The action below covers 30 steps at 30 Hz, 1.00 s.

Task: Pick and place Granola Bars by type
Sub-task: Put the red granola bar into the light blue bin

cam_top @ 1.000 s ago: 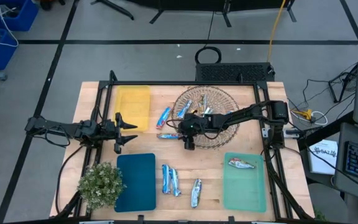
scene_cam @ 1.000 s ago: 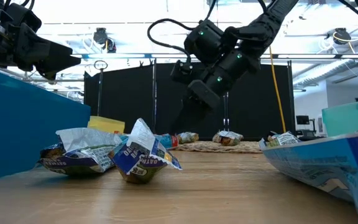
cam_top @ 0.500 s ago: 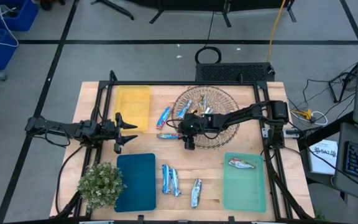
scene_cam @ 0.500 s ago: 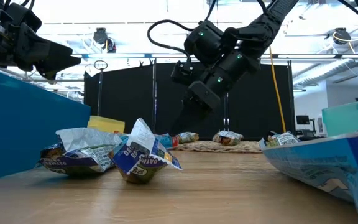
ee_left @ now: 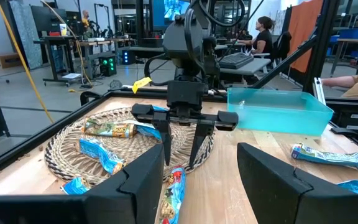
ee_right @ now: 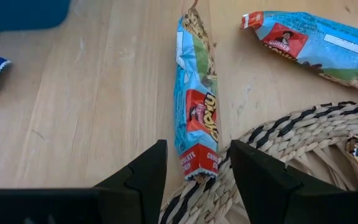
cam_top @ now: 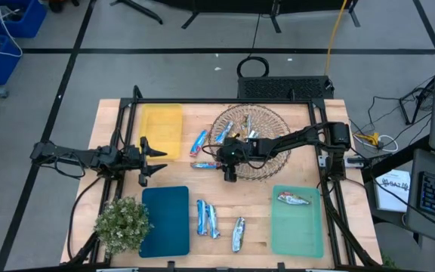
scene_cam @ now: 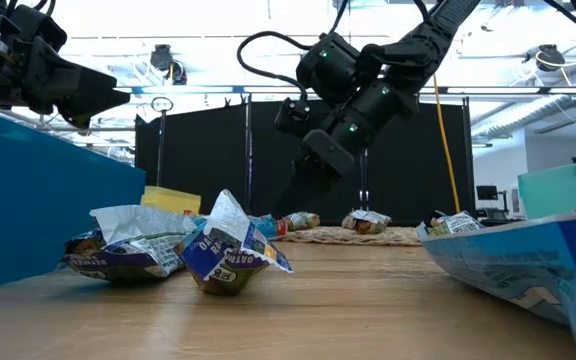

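My right gripper [ee_right: 196,149] is open and points down near the basket's near-left rim. Its fingers stand on either side of one end of a blue and red granola bar [ee_right: 194,106] lying flat on the wood [cam_top: 206,164], without touching it. A second bar [ee_right: 316,46] lies beside it [cam_top: 200,140]. Several bars sit in the round wicker basket [cam_top: 274,162]. Three more [cam_top: 208,219] [cam_top: 238,233] lie near the table's near edge, and one [cam_top: 293,199] lies in the green bin. My left gripper [cam_top: 157,160] is open and waits over the table's left side.
A yellow bin [cam_top: 161,128] lies at far left, a teal bin [cam_top: 166,219] at near left and a green bin [cam_top: 297,227] at near right. A small potted plant [cam_top: 121,223] stands at the near-left corner. People sit at desks beyond the table.
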Tool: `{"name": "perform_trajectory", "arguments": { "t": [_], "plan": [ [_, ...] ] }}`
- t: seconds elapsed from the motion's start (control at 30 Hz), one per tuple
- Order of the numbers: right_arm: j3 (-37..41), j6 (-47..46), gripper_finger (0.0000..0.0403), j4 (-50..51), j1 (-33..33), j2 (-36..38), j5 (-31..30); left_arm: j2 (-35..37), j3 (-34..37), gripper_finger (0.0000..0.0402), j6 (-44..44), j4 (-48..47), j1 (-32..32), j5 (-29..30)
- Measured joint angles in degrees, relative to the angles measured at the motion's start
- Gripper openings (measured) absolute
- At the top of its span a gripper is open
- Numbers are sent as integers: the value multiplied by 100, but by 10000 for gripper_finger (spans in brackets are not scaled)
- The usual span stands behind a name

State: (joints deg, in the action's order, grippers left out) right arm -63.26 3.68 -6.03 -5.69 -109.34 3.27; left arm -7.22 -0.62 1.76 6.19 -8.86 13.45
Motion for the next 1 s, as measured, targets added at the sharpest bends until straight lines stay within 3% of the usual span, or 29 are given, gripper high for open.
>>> {"name": "perform_trajectory", "arguments": {
  "t": [1.0],
  "plan": [
    [7,-2,165,-375,-37,-374,-2,0,2,209,0,1,-2,0]
  ]
}}
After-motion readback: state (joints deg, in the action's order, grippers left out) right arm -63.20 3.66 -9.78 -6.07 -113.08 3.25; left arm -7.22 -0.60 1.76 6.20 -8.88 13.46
